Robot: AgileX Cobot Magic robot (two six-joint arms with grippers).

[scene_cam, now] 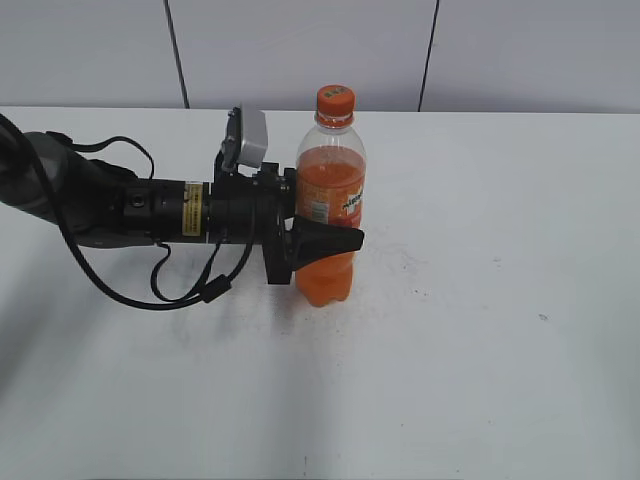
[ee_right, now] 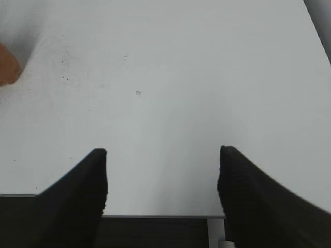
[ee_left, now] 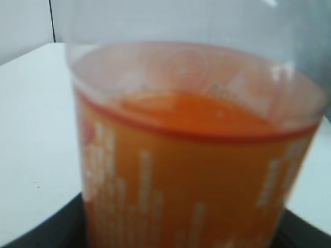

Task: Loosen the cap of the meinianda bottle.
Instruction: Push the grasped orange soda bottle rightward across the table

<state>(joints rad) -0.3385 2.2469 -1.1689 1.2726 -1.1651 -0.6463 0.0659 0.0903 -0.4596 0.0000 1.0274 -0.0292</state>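
The meinianda bottle stands upright on the white table, with orange drink, an orange label and its orange cap on top. My left gripper reaches in from the left and is shut on the bottle's body at label height; one black finger crosses its front. In the left wrist view the bottle fills the frame, blurred and very close. My right gripper is open and empty over bare table; it is out of the exterior view. The bottle's base shows at the right wrist view's left edge.
The white table stretches around the bottle, with a few dark specks. A grey panelled wall runs along the far edge. The left arm and its black cables lie across the table's left side.
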